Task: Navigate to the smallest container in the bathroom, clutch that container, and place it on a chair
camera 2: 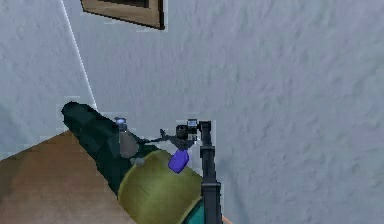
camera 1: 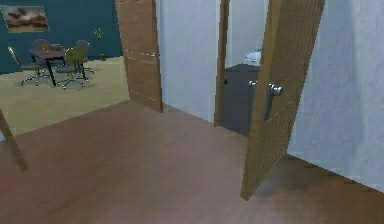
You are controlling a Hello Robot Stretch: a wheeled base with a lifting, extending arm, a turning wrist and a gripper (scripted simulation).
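spreading across the forward view's lower half, a brown wooden floor (camera 1: pixel 120 170) runs up to a white wall (camera 1: pixel 190 50). at the right a tall wooden door (camera 1: pixel 285 90) stands swung open, with a metal handle (camera 1: pixel 272 88) on its edge. through the gap beside it shows a dark floor (camera 1: pixel 240 95) with something white (camera 1: pixel 254 58) at its far side. a second wooden door (camera 1: pixel 140 50) stands left of the white wall. beyond it lies a room with a teal wall (camera 1: pixel 70 20) and a pale floor (camera 1: pixel 60 95), where chairs (camera 1: pixel 72 62) stand around a dark table (camera 1: pixel 48 52), well apart from the white thing. a framed picture (camera 1: pixel 25 18) hangs above them.

in the arm side view a white textured wall (camera 2: pixel 280 70) carries a picture frame (camera 2: pixel 125 10) at the top edge. an olive rounded thing (camera 2: pixel 160 190) sits at the bottom, with a long black thing (camera 2: pixel 90 130) just left of it. the arm (camera 2: pixel 210 180) rises beside the olive thing, and the claw (camera 2: pixel 158 133) reaches left above it. a small violet blob (camera 2: pixel 180 158) shows just below the claw against the olive thing; it may be the container, but i cannot tell that, nor whether the claw holds anything. a small grey thing (camera 2: pixel 124 140) stands near the fingertips.
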